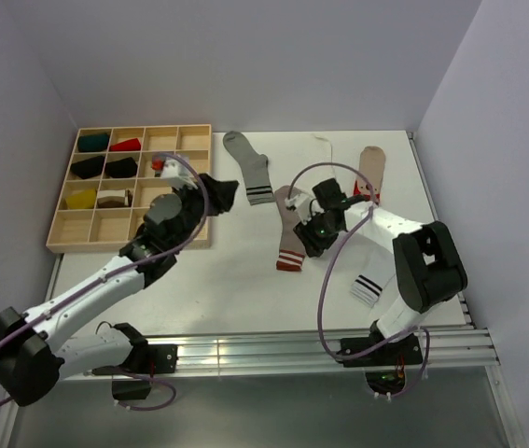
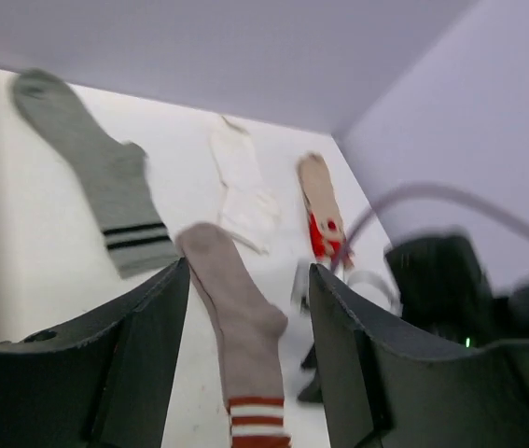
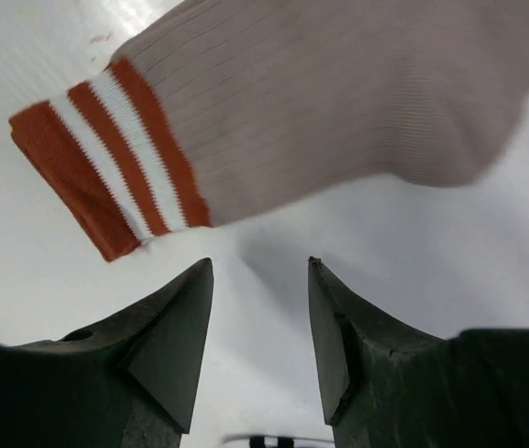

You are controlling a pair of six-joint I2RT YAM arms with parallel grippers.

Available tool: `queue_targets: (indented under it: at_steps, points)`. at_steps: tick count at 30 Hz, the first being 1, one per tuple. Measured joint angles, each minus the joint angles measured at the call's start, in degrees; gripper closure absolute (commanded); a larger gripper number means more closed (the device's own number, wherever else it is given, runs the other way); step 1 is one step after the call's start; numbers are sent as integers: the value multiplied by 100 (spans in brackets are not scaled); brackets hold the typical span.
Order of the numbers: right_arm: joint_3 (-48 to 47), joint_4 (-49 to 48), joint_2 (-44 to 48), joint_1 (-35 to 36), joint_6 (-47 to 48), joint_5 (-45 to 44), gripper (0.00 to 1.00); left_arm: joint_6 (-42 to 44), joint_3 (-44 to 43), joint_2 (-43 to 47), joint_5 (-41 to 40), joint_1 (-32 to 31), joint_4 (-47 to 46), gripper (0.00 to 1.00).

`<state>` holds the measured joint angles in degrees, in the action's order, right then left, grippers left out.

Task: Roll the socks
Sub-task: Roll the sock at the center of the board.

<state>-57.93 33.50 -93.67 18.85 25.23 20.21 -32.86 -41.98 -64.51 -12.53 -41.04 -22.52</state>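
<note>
Nearest you, by the right arm's base, the white sock with black stripes is lying flat on the table, and neither arm is touching it.

A little farther in, your right gripper is hanging low over the table. Its jaws are standing released, spread wide, and they are gripping nothing; bare table is showing between them. The taupe sock is lying stretched out just past the fingertips, with its red-and-white striped cuff pointing toward the near edge. A strip of table is separating it from both tips, so they are not touching it.

Farther in and to the left, your left gripper is hovering above the table, right beside the right wall of the wooden tray. These jaws are also standing released and wide, and they are carrying nothing. Through the gap you are looking at the same taupe sock, well apart from them.

Beyond that, the grey sock with two dark cuff stripes is lying flat just past the left gripper. The plain white sock and a second taupe sock are lying toward the back wall, the white one between the other two. Several of the tray's compartments are holding small coloured bundles.
</note>
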Motion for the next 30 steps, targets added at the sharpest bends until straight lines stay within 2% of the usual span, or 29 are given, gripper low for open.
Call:
queue_targets:
  at_steps: [6, 10, 21, 30]
  points:
    - [761, -721, 439, 1123, 129, -988, 41, -555, -892, 295, -553, 612, 1257, 39]
    - [831, -992, 658, 1416, 179, -1355, 37, -623, -1132, 330, -586, 734, 1786, 38]
    - [1064, -1239, 802, 2225, 326, -1867, 37, -682, -1228, 328, -474, 955, 2380, 37]
    - [1165, -1307, 728, 2492, 426, -1980, 38, -682, -1237, 286, -352, 1003, 2435, 37]
